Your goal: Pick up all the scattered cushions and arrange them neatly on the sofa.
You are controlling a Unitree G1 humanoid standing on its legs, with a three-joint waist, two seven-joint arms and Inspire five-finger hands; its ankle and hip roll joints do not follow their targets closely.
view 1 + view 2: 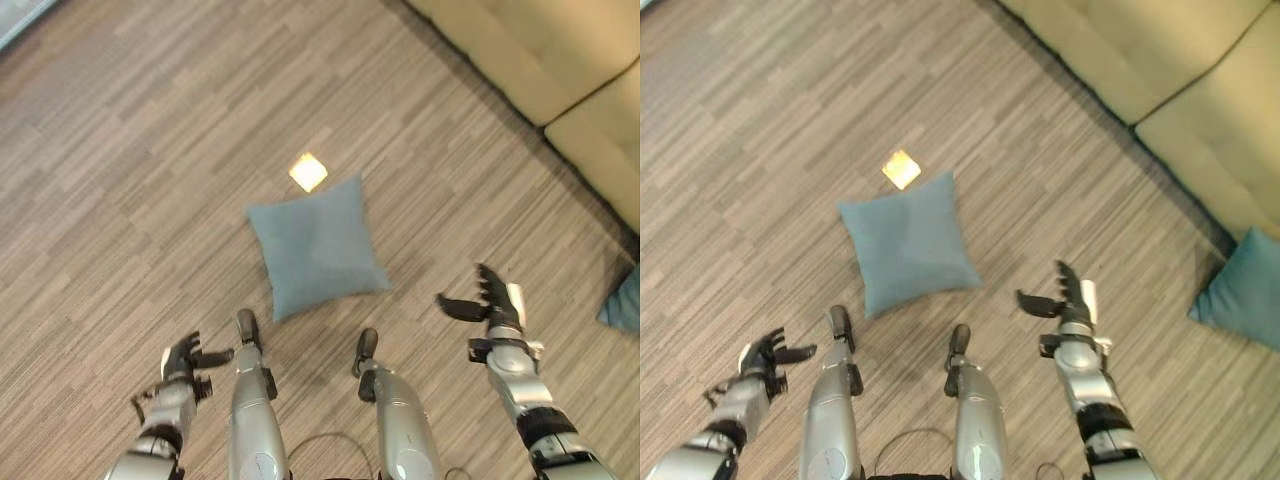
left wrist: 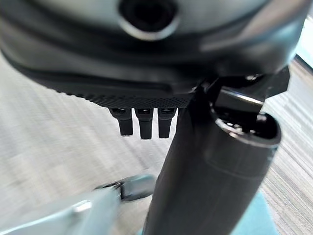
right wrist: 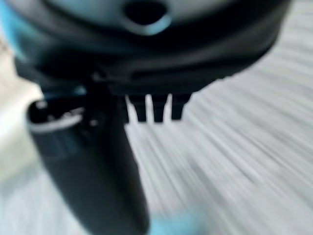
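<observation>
A grey-blue cushion (image 1: 318,247) lies flat on the wood-patterned floor (image 1: 120,180), turned only slightly: one corner is aimed at the sofa (image 1: 560,70), and one side roughly faces the robot. Being roughly square, it shows no clear long axis. Just beyond the middle of its far edge a small yellow square (image 1: 308,172) is seen on the floor, close to the cushion but apart from it. A second, teal cushion (image 1: 1245,290) rests on the floor near the sofa's front edge, well apart from the first; whether it touches the sofa cannot be told.

The left hand (image 1: 182,363) is held above the floor on the near left side of the grey-blue cushion, its fingers loosely spread and nothing held. The right hand (image 1: 1068,295) is raised between the two cushions, fingers straight and the thumb set apart from them, also empty. Neither hand touches a cushion.
</observation>
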